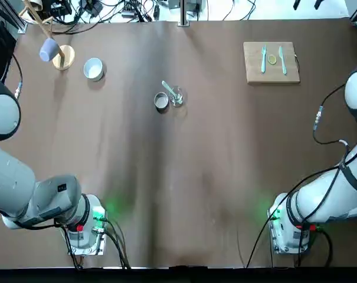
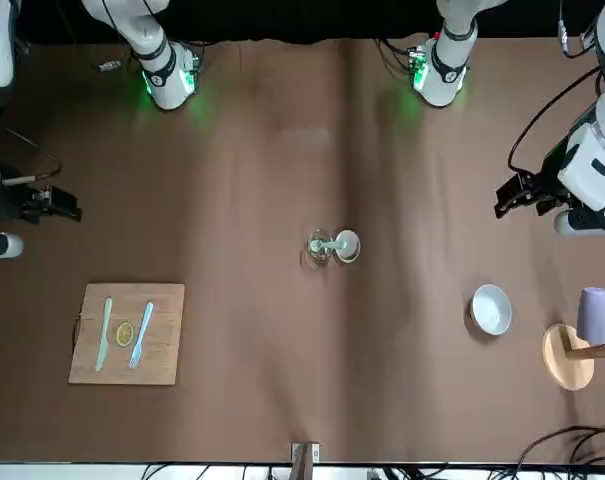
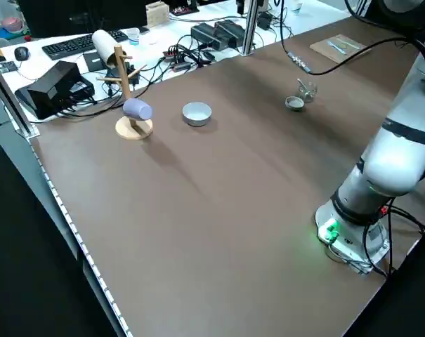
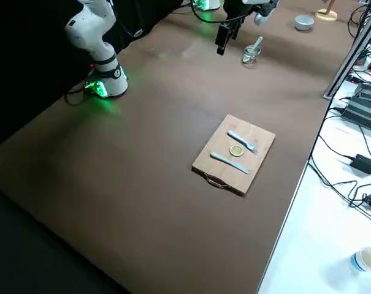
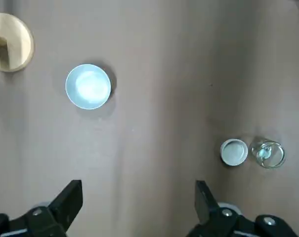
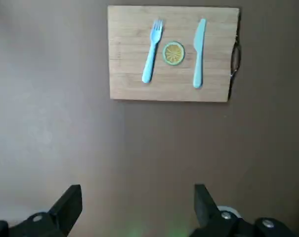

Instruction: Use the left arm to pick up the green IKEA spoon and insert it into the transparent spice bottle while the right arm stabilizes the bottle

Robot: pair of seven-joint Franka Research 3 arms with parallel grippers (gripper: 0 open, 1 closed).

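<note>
Green IKEA spoon (image 1: pixel 167 89) was a small, very pale whitish-green plastic piece, short straight handle. It stood tilted inside the transparent spice bottle (image 1: pixel 176 96), handle sticking up out of the mouth and leaning toward the far-left of the table in the top view. Bowl end was down in the glass; probably resting on the bottom, but the glass blurred it too much to be sure.

Bottle was a squat, round, clear jar, upright, about mid-table, slightly toward the far edge. Just beside it on the robot's left sat the round grey-rimmed cap (image 1: pixel 161 101), pale centre up, touching or nearly touching the jar.

No brand marks, labels or readable writing showed on spoon, bottle or cap.

Left gripper (image 5: pixel 138 205) hung high above the table's left side, fingers spread wide, nothing between them. White bowl (image 5: pixel 88 86) and the jar-and-cap pair were visible below it, well apart from the fingers.

Right gripper (image 6: pixel 137 207) hung over the right side, fingers likewise spread and empty. Below it was the wooden cutting board (image 6: pixel 129 74) carrying the turquoise fork (image 6: pixel 151 51), turquoise knife (image 6: pixel 198 53) and a lemon slice (image 6: pixel 174 53) between them.

Far-left corner: wooden mug stand (image 1: pixel 63 57) with a lilac cup (image 1: pixel 48 49) hanging on it, next to the bowl.
</note>
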